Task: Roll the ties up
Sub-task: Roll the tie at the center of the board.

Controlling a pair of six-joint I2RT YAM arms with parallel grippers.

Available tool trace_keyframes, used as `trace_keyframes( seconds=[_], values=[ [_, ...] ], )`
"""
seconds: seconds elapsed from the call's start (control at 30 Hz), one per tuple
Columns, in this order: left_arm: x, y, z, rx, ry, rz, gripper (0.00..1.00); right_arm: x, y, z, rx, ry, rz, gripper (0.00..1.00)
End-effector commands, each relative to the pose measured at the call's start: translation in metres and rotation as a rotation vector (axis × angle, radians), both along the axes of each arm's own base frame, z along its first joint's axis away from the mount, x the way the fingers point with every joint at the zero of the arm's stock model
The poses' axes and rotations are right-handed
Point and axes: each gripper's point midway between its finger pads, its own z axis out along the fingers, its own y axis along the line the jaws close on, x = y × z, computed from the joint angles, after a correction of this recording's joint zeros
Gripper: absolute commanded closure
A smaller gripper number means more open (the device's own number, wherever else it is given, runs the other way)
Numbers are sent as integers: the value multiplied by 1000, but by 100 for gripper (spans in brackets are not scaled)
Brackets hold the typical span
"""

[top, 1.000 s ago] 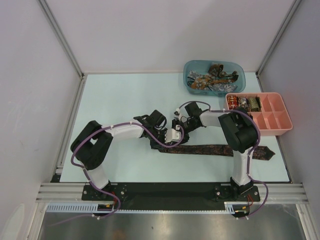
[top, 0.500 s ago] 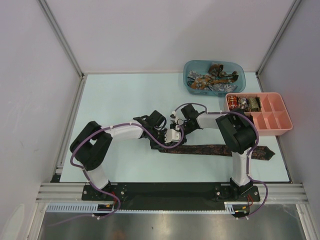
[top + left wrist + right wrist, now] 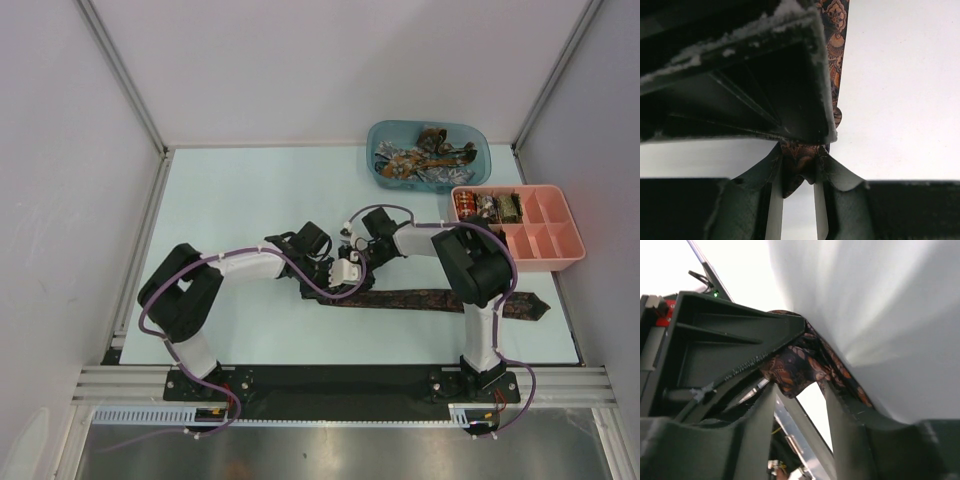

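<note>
**A:** Where does the top view sit?

**B:** High above and behind the arm bases, facing down. It is far enough back to take in the whole table [image 3: 250, 190], with the blue tub [image 3: 482, 150] and the pink tray [image 3: 560, 240] at the far right.

**A:** And the wrist views?

**B:** Each looks along its own fingers from very close. The left gripper [image 3: 797, 160] fills the bottom of its frame, and the right gripper [image 3: 795, 385] sits in a tilted picture.

**A:** What do they share?

**B:** The patterned tie [image 3: 796, 172] at mid-table. Both wrist views see it between their fingers, while the top view shows that spot small.
</note>
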Motion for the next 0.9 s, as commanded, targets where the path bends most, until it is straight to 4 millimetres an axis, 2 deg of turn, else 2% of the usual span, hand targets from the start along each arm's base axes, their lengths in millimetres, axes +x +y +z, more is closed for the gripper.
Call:
trace_keyframes(
  seconds=[0.0,0.13,0.27,0.47,0.6,0.7,0.87],
  values=[
    [-13,18,-14,65,21,-16,74,7,-2,13,30,-12,-18,48],
    [-13,19,-15,68,8,-21,74,19,-2,22,68,1,-67,48],
    [-13,18,-15,66,12,-18,74,23,0,21,67,38,-97,49],
    [-13,17,-16,66,16,-15,74,17,6,14,63,53,-73,52],
    [-12,17,-17,69,18,-15,74,5,10,10,54,48,-31,55],
    [-13,18,-18,71,21,-13,74,2,7,3,26,48,-19,65],
    [-13,18,-20,75,25,-6,74,6,1,-4,-12,-10,-14,94]
  ],
)
